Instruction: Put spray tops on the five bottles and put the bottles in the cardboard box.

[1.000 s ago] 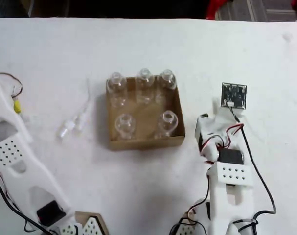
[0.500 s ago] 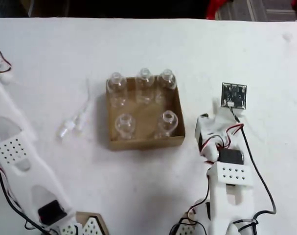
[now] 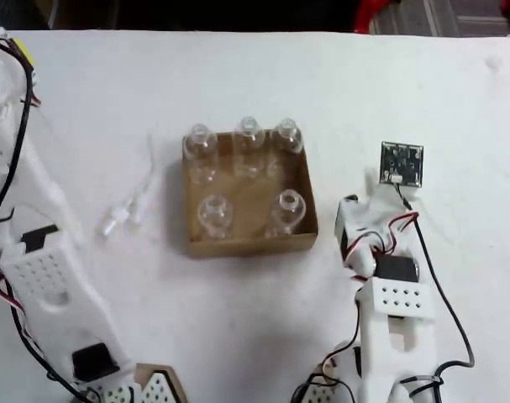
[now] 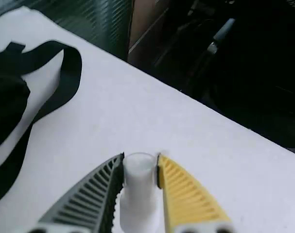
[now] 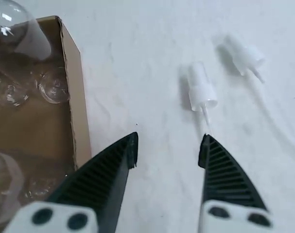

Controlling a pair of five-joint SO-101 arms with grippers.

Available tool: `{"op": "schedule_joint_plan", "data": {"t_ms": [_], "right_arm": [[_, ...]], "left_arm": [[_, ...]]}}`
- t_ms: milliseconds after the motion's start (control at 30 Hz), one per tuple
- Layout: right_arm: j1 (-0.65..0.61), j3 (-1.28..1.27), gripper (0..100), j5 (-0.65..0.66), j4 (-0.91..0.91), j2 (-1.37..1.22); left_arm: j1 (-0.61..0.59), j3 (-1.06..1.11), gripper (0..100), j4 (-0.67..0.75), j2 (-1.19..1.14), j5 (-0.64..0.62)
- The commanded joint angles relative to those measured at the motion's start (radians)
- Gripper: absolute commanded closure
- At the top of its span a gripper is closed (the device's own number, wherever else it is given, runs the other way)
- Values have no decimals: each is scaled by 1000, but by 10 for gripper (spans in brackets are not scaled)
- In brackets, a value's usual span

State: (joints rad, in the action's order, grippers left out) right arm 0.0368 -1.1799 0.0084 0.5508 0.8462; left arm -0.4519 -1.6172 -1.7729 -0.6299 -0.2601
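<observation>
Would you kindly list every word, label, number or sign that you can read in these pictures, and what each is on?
None can be read.
Cardboard box: plain walls, no print.
Small circuit board: any markings too small to read.
Clear bottles, loose spray tops, and the white spray top in the left tool: no labels visible.

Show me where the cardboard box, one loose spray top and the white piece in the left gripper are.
cardboard box (image 3: pixel 246 246): high view, on its near wall.
loose spray top (image 5: pixel 201 91): right wrist view, on its white body.
white piece (image 4: pixel 137 189): left wrist view, on its round body.
</observation>
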Motion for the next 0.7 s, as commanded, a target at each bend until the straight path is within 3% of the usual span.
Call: {"op": "schedule_joint_plan", "data": {"t_ms": [0,167,467,667], "right_arm": [[-4,5,815,14,-19,8],[-4,5,815,14,-19,8],[-5,5,815,14,-19,8],[-5,5,815,14,-19,8]], "left_arm": [[68,-41,979,-18,139,155],[157,69,979,-18,260,213],[374,597,978,0,697,394],[461,825,978,212,842,397]]}}
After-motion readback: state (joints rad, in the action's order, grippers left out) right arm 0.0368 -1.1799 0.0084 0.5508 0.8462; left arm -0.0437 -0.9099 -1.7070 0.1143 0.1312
